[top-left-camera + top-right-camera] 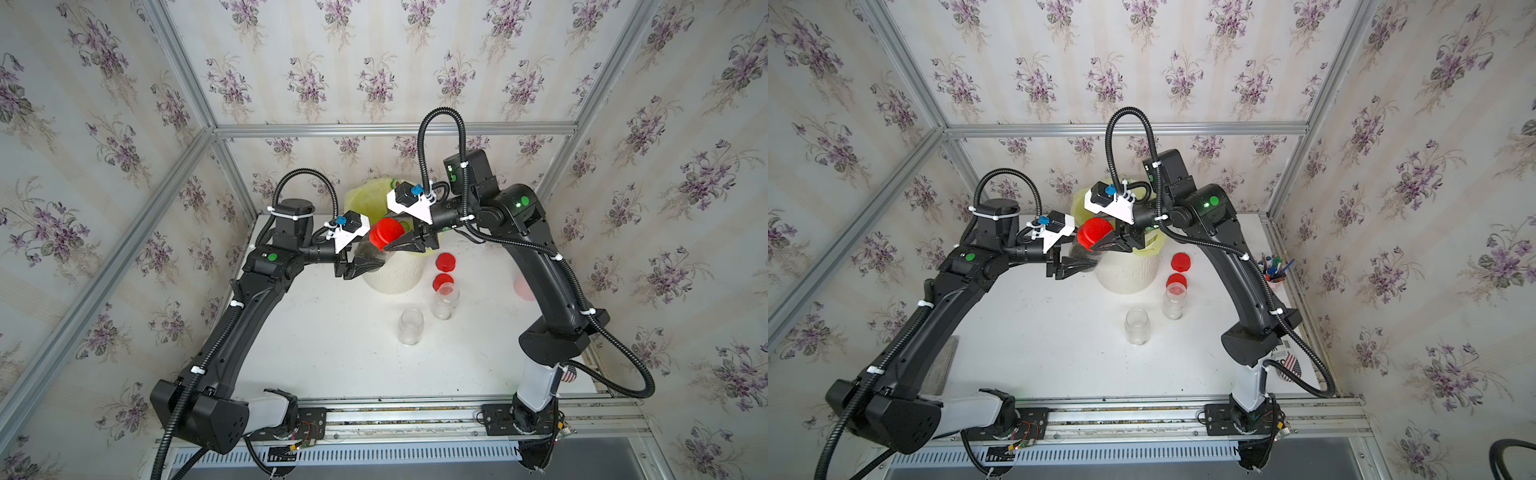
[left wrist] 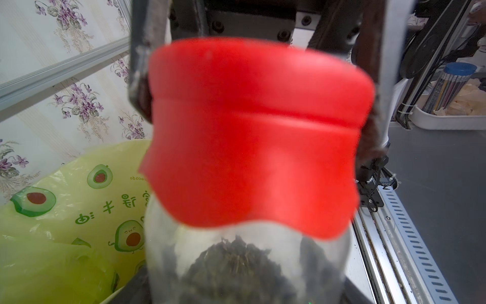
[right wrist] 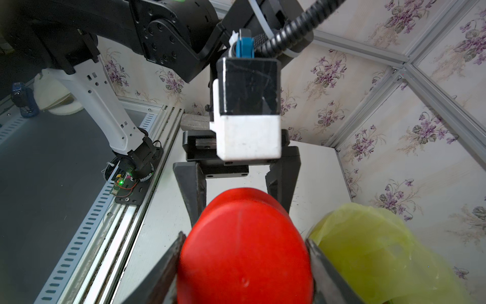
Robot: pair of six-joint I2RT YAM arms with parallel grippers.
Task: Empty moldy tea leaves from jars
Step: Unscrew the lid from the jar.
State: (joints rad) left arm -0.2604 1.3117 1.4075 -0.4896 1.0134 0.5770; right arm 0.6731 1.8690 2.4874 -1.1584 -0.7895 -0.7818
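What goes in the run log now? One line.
left jaws: shut on jar of tea leaves | right jaws: shut on its red cap | near bin | table: two empty jars, two loose caps

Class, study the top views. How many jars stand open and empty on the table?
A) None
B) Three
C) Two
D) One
C: the near jar and the far jar stand uncapped and clear on the table; the third jar, with tea leaves under its red cap, is held in the left gripper.
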